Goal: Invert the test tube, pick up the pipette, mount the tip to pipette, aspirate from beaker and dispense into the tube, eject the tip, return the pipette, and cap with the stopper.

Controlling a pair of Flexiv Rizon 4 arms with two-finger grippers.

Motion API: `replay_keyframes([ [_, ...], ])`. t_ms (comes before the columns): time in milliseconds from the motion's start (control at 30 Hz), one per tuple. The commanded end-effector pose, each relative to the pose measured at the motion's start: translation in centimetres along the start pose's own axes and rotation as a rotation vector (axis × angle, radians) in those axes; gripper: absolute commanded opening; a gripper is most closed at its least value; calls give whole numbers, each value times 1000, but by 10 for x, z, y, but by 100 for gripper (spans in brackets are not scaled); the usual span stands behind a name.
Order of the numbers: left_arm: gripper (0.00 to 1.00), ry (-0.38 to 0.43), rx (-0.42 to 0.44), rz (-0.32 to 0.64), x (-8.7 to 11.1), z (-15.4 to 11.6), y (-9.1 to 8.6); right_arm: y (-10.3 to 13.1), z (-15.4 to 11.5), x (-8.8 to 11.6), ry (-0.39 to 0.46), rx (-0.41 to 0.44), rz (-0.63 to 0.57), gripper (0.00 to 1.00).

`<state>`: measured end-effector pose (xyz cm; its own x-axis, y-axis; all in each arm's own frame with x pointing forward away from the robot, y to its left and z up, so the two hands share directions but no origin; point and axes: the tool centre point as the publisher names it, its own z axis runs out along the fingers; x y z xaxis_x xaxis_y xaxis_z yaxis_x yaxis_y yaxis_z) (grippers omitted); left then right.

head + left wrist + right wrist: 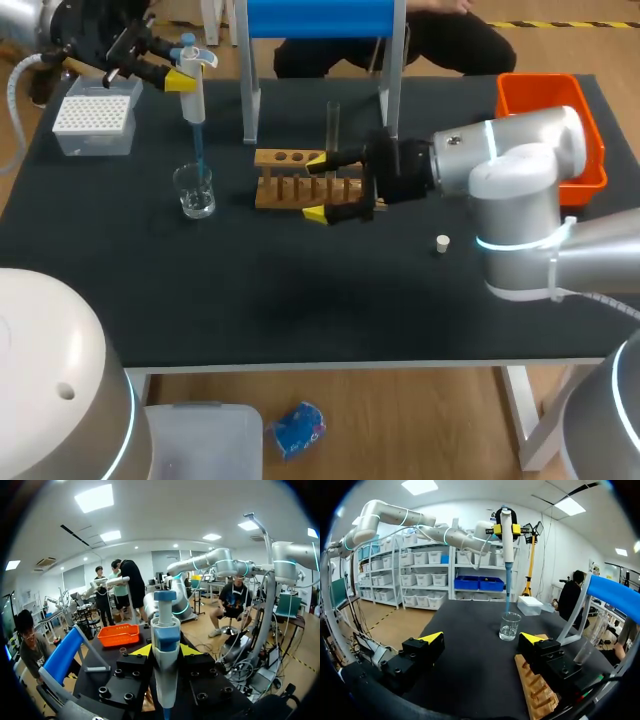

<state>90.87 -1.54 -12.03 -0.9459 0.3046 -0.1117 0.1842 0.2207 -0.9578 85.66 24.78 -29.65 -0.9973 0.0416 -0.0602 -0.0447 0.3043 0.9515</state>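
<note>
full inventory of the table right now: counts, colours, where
table: 1, black, under everything
tip box: 1, white, far left corner
beaker: 1, clear, left of rack
pipette: 1, white and blue, above beaker
tip: 1, blue, on pipette, pointing into beaker
rack: 1, wooden, middle
test tube: 1, clear, upright at rack
stand: 1, blue top, behind rack
bin: 1, orange, far right
stopper: 1, white, loose, right of rack
left tool: 1, yellow tips, shut on pipette
right tool: 1, yellow tips, open, at rack
</note>
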Motion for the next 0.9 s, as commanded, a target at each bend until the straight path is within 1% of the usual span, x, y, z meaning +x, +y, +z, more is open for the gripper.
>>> replay_keyframes([
  [33,0,3,1,2,-1,-1,0,-6,27,-5,1,21,-15,100],
  [267,0,3,1,2,-1,-1,0,-12,52,-13,-1,42,-12,100],
  [433,0,3,1,2,-1,-1,0,-19,62,-21,-38,68,-9,100],
  [633,0,3,1,2,-1,-1,0,-16,69,-20,-46,62,-1,100],
  [900,0,3,1,2,-1,-1,0,-17,71,-19,-48,62,-2,100],
])
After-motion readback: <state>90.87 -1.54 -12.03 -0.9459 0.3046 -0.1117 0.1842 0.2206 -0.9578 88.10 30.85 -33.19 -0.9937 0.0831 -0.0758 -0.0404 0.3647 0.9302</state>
